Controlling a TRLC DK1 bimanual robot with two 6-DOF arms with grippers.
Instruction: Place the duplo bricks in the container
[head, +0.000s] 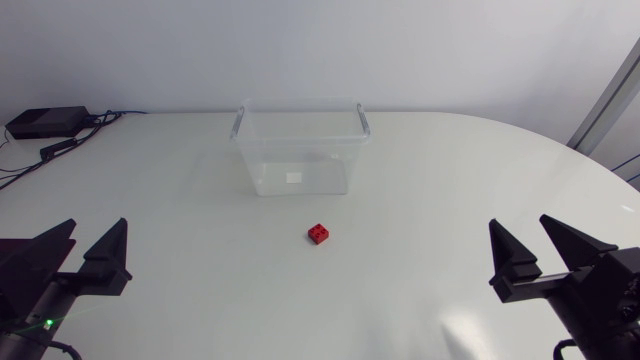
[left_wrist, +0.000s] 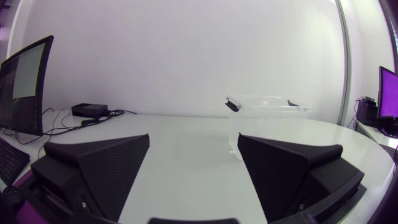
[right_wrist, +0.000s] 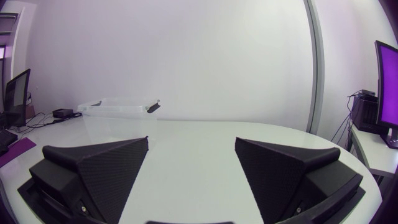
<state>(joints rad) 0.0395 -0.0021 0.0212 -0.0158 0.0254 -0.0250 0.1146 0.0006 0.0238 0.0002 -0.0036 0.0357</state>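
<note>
White and glossy, the worktop (head: 450, 200) spreads wide with little on it. By my reckoning nothing of the task is done yet. The clear container (head: 300, 172) at the far middle looks empty. The one brick (head: 320, 234) I can see lies on the worktop in front of it, near but not touching. So the whole job is left: pick up, carry over, drop in.

The left arm (head: 45, 285) and right arm (head: 590, 285) sit at the near corners, well apart from the brick. Each has its jaws wide and holds nothing.

The brick is small, bright red and squarish, with dark spots on top that I take for studs. It sits flat, turned a little askew to the container's front wall. The container is see-through and open-topped, with a greyish handle at each end.
</note>
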